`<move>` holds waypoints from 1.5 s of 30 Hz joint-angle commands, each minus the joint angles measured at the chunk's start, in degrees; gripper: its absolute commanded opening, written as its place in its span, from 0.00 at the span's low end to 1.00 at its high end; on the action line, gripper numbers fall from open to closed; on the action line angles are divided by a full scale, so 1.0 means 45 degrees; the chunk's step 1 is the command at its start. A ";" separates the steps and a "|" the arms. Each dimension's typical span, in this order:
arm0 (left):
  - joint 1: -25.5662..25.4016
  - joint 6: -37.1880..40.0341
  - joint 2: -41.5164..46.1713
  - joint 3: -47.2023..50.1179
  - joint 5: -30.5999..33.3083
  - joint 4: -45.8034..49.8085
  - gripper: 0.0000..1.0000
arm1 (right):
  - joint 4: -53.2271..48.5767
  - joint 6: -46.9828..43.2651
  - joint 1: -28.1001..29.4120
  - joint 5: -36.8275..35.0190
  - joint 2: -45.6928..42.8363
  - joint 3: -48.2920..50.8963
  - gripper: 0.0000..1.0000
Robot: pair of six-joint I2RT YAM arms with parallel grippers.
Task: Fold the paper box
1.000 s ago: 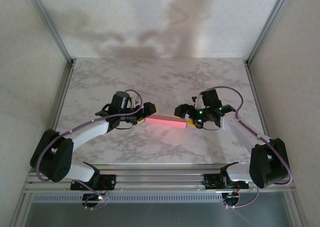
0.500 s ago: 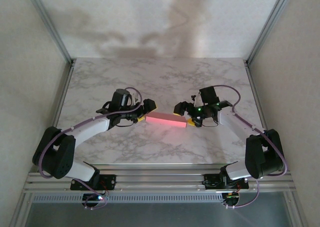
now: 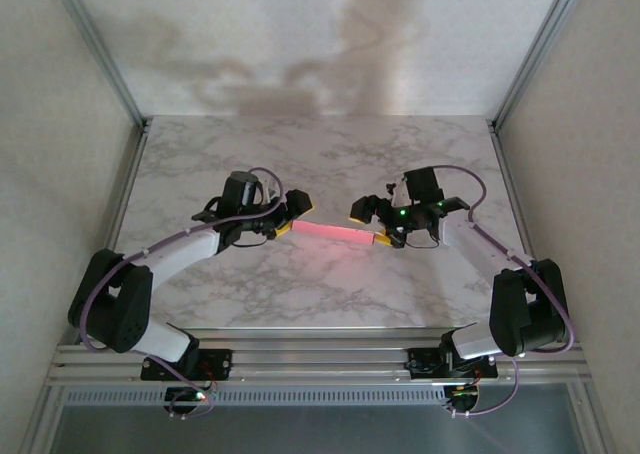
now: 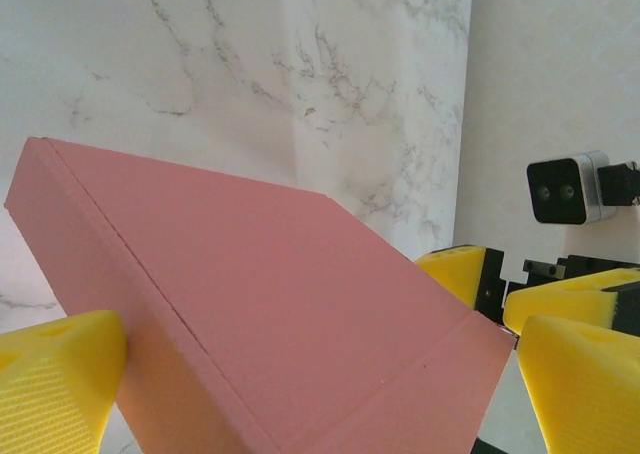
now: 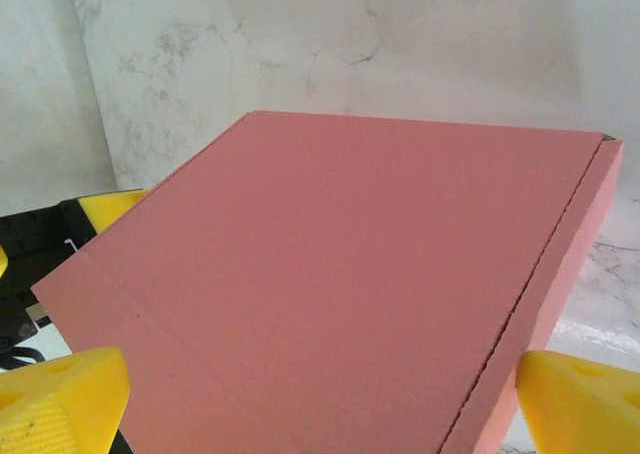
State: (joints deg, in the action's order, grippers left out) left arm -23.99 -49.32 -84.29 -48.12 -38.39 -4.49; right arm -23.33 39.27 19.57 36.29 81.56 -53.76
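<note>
Between left pincer (image 3: 292, 215), right pincer (image 3: 368, 226) | paper box (image 3: 335, 231), closed, pink

Your work surface is a marble-pattern tabletop (image 3: 320, 154), white with grey veining. Behind it you have a plain off-white back wall (image 3: 420, 34), with soft grey shadows (image 3: 260, 84) low down near the table's far edge. Pale panels close both sides. A left post (image 3: 95, 44) and a right post (image 3: 540, 44), both aluminium, rise from the far corners. A slotted aluminium rail (image 3: 320, 359) runs along the near edge.
</note>
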 commanded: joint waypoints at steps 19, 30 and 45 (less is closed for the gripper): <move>0.0252 -0.0065 -0.0807 -0.0777 -0.0634 -0.0448 0.99 | 0.0771 0.0589 -0.0248 0.0994 0.0547 -0.0437 0.99; 0.0394 0.0022 -0.1242 -0.1199 -0.0648 -0.0327 0.99 | 0.0856 0.0605 -0.0538 0.1014 0.0780 -0.0476 0.99; 0.0644 0.0188 -0.1928 -0.1695 -0.0689 -0.0225 0.99 | 0.1044 0.0609 -0.0775 0.1076 0.1392 -0.0723 0.99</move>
State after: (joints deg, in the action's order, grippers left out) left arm -21.61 -49.30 -91.94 -53.41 -39.77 -4.89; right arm -18.98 41.65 16.36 39.31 87.02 -55.55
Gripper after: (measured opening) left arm 0.993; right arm 0.993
